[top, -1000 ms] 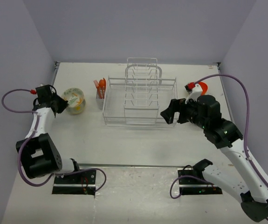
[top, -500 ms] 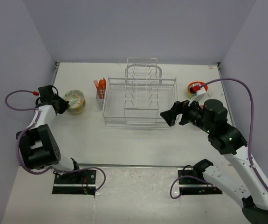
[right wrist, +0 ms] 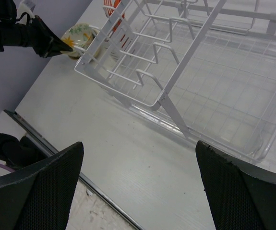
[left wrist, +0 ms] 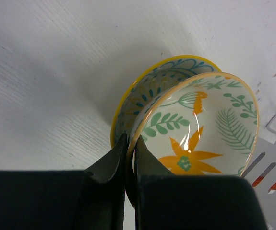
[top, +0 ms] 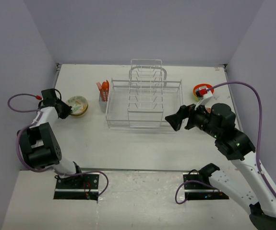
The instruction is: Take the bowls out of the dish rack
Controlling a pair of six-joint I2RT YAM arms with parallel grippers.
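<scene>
Since a second ago the left claw [top: 65, 110] has come down and the cream bowl with the orange flower inside [top: 78, 104] sits lower and flatter. The right arm has barely moved.

Hard to see:
- left wrist view – the claw body blocks the whole bottom edge, so the near rim of the cream bowl is hidden
- the yellow-rimmed, blue-patterned bowl [left wrist: 142, 91] under it shows only as a crescent; from above the two read as one
- the orange round bowl [top: 196, 90] at the far right is partly covered by a red plug on the cable

Left claw is clamped on the cream bowl's rim, one finger inside, one outside. That bowl is nested in the patterned one, on the white worktop [top: 128, 148] left of the white wire dish rack [top: 141, 103], just past its cutlery holder.

Right claw [top: 175, 119] – fingers spread wide, nothing between them, hanging at the rack's near right corner. Orange bowl is behind it, well apart, outside the rack.
</scene>
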